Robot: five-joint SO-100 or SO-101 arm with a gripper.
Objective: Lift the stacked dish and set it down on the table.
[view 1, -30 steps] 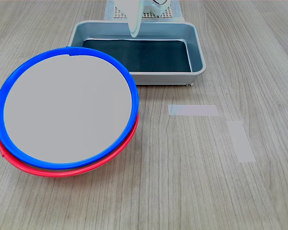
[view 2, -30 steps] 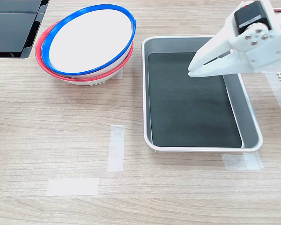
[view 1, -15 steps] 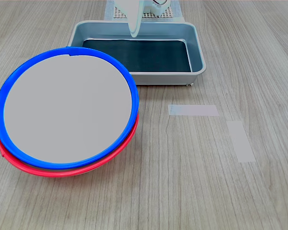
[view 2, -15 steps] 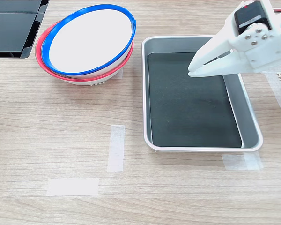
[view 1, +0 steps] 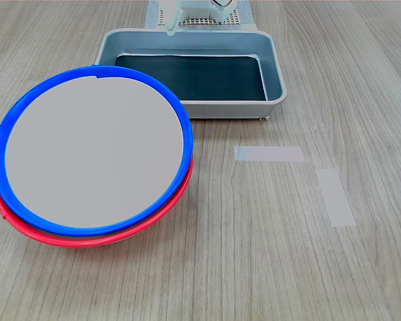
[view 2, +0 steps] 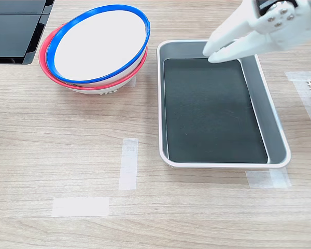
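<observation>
The stacked dish [view 1: 93, 150], blue-rimmed with a pale grey inside, rests tilted on top of a same-sized red-rimmed dish [view 1: 87, 239] at the first exterior view's left. In the second exterior view the stacked dish [view 2: 98, 44] and the red-rimmed dish [view 2: 45, 66] lie at the top left. My white gripper [view 2: 208, 56] hangs above the far end of the grey tray [view 2: 277, 129], well right of the dishes. Its fingers lie together with nothing between them. Only its tip [view 1: 170, 27] shows at the top of the first exterior view. The wood-grain table [view 1: 254, 254] spreads all around.
The metal tray [view 1: 275, 73] has a dark liner and stands beside the dishes. Two pale tape strips [view 2: 128, 163] [view 2: 80, 206] lie on the table [view 2: 52, 140] in front of the tray. A black object [view 2: 13, 26] sits at the second exterior view's top left.
The gripper has lifted and swung toward the tray's far end, nearer the dishes' side. The dishes and tray have not moved.
</observation>
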